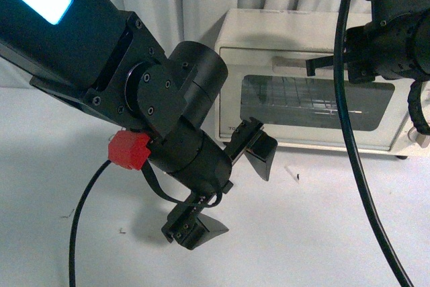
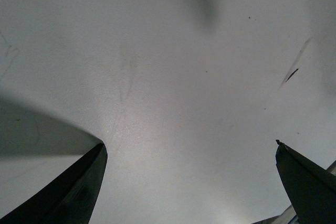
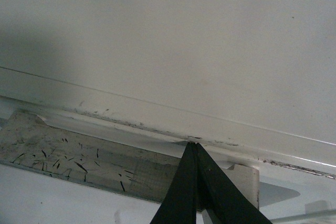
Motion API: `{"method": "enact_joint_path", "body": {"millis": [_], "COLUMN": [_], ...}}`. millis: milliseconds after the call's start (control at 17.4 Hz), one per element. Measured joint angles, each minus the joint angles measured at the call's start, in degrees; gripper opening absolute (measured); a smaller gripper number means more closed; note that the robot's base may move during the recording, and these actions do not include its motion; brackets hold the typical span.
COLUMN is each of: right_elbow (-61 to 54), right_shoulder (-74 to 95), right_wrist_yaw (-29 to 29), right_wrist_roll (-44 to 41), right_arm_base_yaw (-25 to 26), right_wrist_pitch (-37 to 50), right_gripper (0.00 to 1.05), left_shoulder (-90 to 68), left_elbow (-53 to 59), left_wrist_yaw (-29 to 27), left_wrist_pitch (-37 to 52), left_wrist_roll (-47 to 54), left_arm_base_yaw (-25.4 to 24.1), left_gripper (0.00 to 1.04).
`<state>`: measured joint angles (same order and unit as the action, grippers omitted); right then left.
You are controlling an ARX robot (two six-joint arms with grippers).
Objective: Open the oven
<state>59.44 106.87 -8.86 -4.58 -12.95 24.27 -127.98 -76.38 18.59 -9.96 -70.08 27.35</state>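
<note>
Front view, right tool (image 1: 310, 66) at oven (image 1: 262, 31) handle (image 1: 290, 63)

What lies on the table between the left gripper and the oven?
Only bare white table with a few small dark specks, as the front view shows; the open left gripper hangs in front of the oven.

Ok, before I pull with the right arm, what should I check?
1. The door of the oven is shut: ok.
2. The right gripper is shut, tip at the top edge of the handle: ok.
3. Tip hooked behind the handle: cannot tell.
4. The left gripper is open and empty: ok.
5. The left gripper clear of the door's swing: cannot tell; the front view shows it low, before the oven's lower corner.
</note>
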Motion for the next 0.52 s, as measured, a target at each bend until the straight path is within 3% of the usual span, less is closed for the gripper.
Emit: {"method": "enact_joint_path", "body": {"millis": [518], "right_elbow": [-3.52], "right_shoulder": [0.81], "right_wrist_yaw": [-1.16], "right_wrist_roll": [5.18], "right_arm_base_yaw": [-0.81], "right_wrist_pitch": [6.16], "right_gripper": [0.02], "left_shoulder": [0.0], "left_elbow": [0.0], "left_wrist_yaw": [-0.02], "left_wrist_pitch": [0.0], "left_wrist_roll": [0.0], "left_arm_base_yaw": [0.0], "left_gripper": [0.98]}}
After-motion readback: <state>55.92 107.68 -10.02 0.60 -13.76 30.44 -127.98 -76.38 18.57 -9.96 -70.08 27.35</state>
